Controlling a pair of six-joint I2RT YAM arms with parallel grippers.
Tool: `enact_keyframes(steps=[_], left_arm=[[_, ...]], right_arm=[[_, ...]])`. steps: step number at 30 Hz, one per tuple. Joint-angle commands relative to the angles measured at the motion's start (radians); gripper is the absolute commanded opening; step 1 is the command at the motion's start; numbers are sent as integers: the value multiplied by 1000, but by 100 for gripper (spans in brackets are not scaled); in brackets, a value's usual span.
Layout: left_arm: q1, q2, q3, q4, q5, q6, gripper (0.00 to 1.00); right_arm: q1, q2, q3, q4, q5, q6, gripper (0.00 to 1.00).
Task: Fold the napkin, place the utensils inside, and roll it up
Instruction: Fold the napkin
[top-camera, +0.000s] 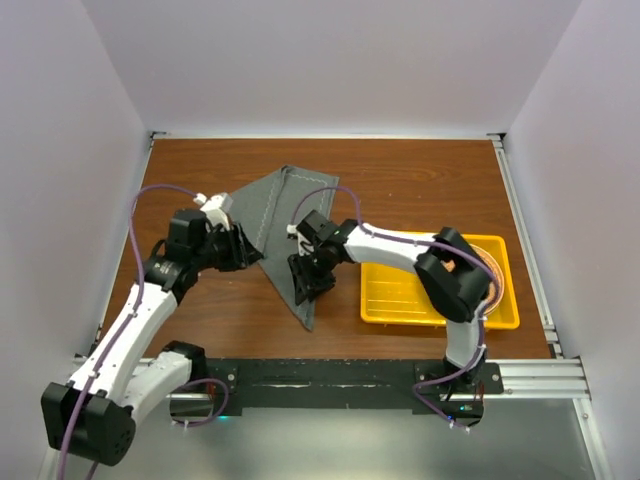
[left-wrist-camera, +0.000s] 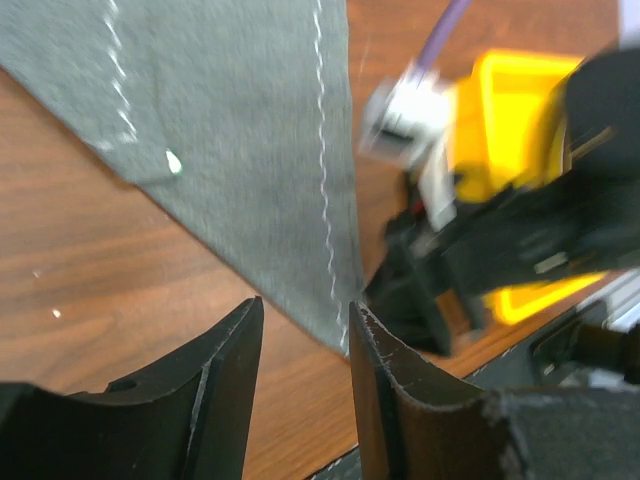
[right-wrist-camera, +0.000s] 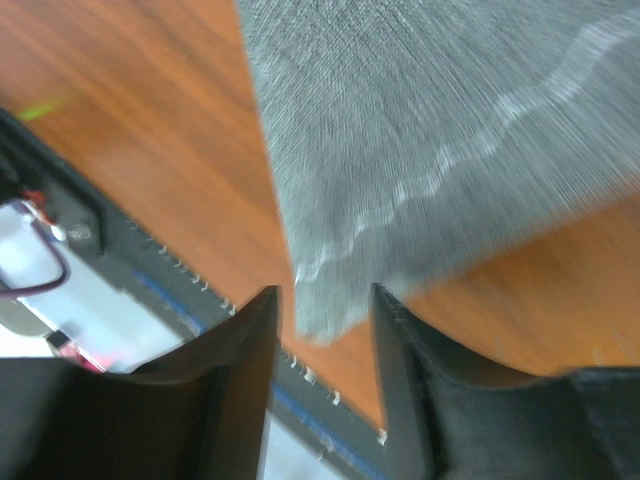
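Observation:
The dark grey napkin lies folded into a long triangle on the wooden table, its point toward the near edge. My left gripper is raised at the napkin's left edge. It is open, with bare wood between its fingers and the napkin just beyond the right fingertip. My right gripper is down over the napkin's lower part. It is open too, and the napkin's near corner lies loose between its fingertips. The utensils are out of view.
A yellow tray stands at the right, partly covered by the right arm, and appears blurred as the tray in the left wrist view. The black rail runs along the near table edge, close to the napkin's point.

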Motion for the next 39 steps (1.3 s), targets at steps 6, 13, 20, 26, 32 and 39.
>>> enact_keyframes(steps=[6,13,20,26,32,39], left_arm=[[-497,42,1,-102,-310,9,49],[-886,221,22,-122,-572,-51,59],[-1018,465,149,-93,-610,-2,58],[-1032,578,185,-65,-622,-11,53],[-1033,639,214,-93,-677,-37,53],[-1036,664,186,-104,-691,-65,52]], right_arm=[[-282,-453,84,-219,50,-68,59],[-374,-628,33,-321,57,-134,68],[-385,-740,-71,-305,34,-88,69],[-387,-800,-111,-321,44,-88,70],[-394,-814,-105,-342,54,-109,70],[-397,-805,-107,-341,50,-117,70]])
